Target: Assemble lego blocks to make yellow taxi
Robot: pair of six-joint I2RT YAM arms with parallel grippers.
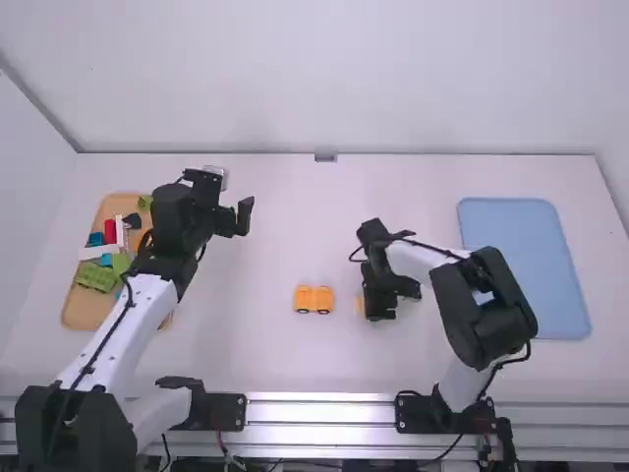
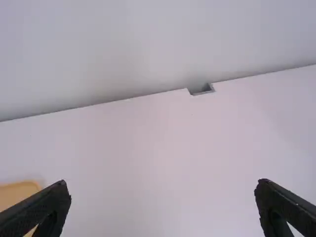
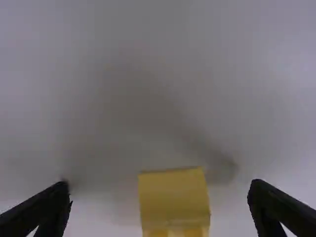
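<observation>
Right gripper [image 1: 373,310], yellow block [image 3: 174,200] between parted fingers

Bench [image 1: 246,364]: bright, fairly even in high view; light source can't be placed.
Wall [image 1: 314,79]: pale, smooth falloff; left wrist view has a soft grey band along its foot.
Rail [image 1: 324,408]: bright streaks along the metal.
Block [image 3: 174,197]: right wrist view, soft edges, face detail smeared; bench around it dimmer, grey.
Shadow: right wrist view, broad and diffuse, darkest patch just beside block; paler toward the view's right side.
</observation>
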